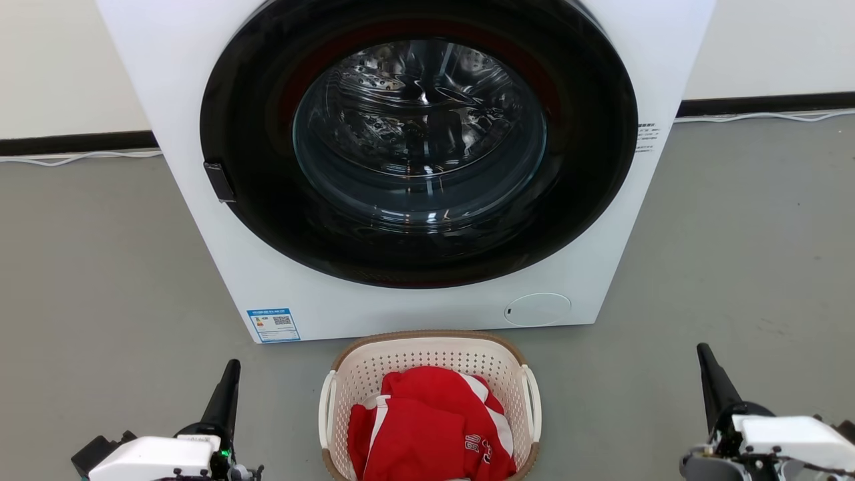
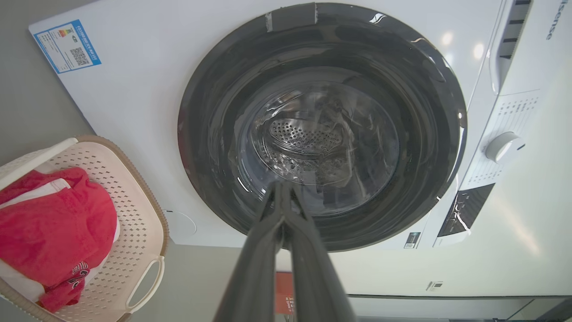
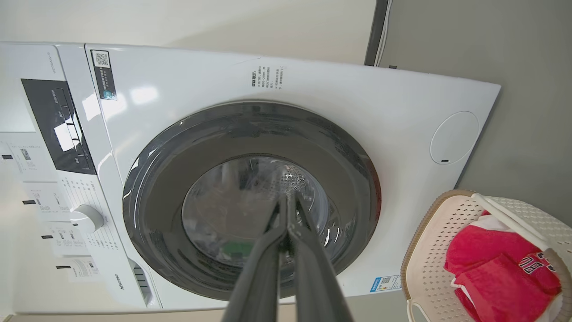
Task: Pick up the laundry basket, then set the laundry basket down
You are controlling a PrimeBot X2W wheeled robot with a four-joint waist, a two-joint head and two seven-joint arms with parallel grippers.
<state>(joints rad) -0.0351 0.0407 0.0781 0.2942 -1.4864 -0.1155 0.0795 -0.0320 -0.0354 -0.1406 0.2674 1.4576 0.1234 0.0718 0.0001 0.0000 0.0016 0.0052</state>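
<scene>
The laundry basket (image 1: 437, 353), cream-white and perforated with a brown rim and white loop handles, stands on the grey floor just in front of the washer, at the bottom middle of the head view. Red clothing (image 1: 427, 427) with white trim lies inside it. My left gripper (image 1: 230, 374) is at the lower left, well left of the basket, fingers shut together with nothing held. My right gripper (image 1: 705, 357) is at the lower right, equally apart, also shut and empty. The basket (image 2: 138, 214) sits at the left of the left wrist view and, as the basket (image 3: 424, 264), at the lower right of the right wrist view.
A white front-loading washer (image 1: 267, 287) with a closed round dark glass door (image 1: 421, 133) stands directly behind the basket. Grey floor (image 1: 100, 267) stretches to both sides. A white cable (image 1: 768, 115) runs along the dark skirting at the wall.
</scene>
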